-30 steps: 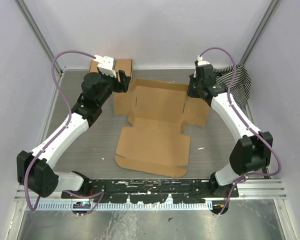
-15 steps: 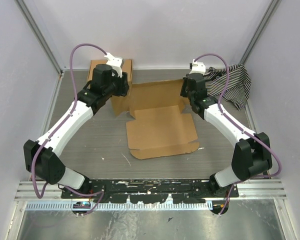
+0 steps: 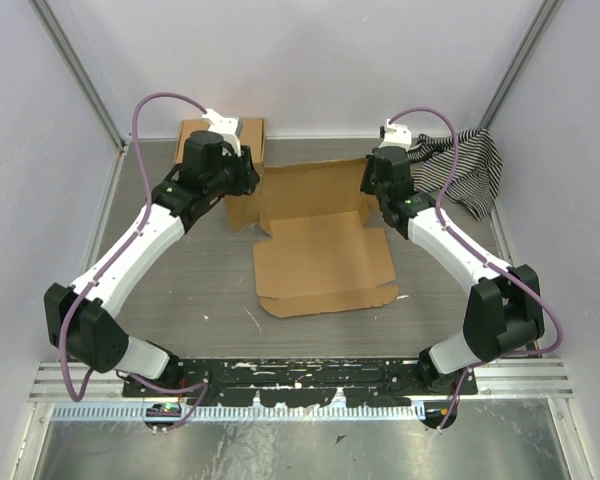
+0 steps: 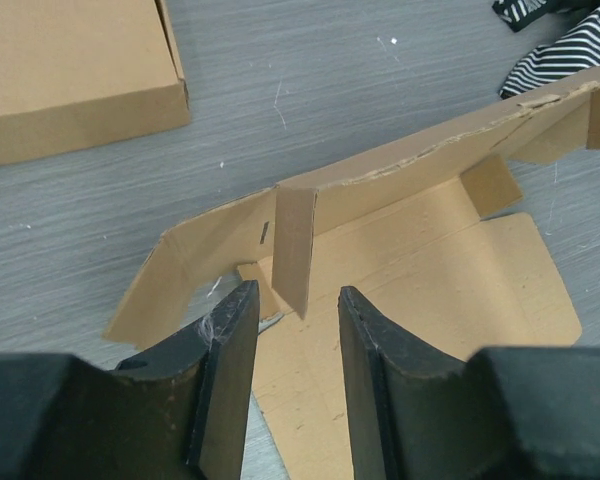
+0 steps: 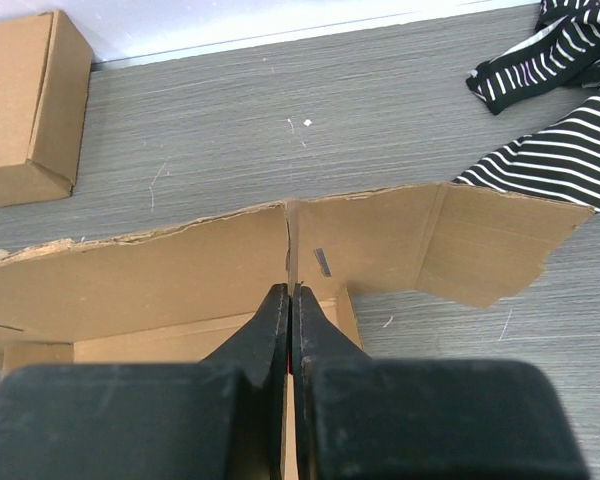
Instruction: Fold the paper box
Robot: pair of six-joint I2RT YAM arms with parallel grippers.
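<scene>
Seeing the paper box (image 3: 325,262) at centre of the top view, flat on the grey table (image 3: 180,290) apart from a raised back wall (image 3: 310,187) toward the top of the frame.

Reading the right gripper (image 5: 290,292) as clenched on the paper box: fingers pressed together at centre of the right wrist view, pinching a thin upright flap edge-on just below that raised wall.

Reading the left gripper (image 4: 296,296) as released: fingers (image 4: 230,340) apart at lower centre of the left wrist view, straddling the lower tip of an upright side flap (image 4: 294,240). Can't tell contact with either pad.

Placing both grippers, in the top view, at opposite ends of the raised wall: left one at its left end, right one at its right end.

Also spotting a smaller cardboard box (image 3: 252,133) at upper left, partly hidden behind the left arm, apart from the paper box. Striped cloth (image 3: 470,172) at upper right, near the wall's right-hand flap.
</scene>
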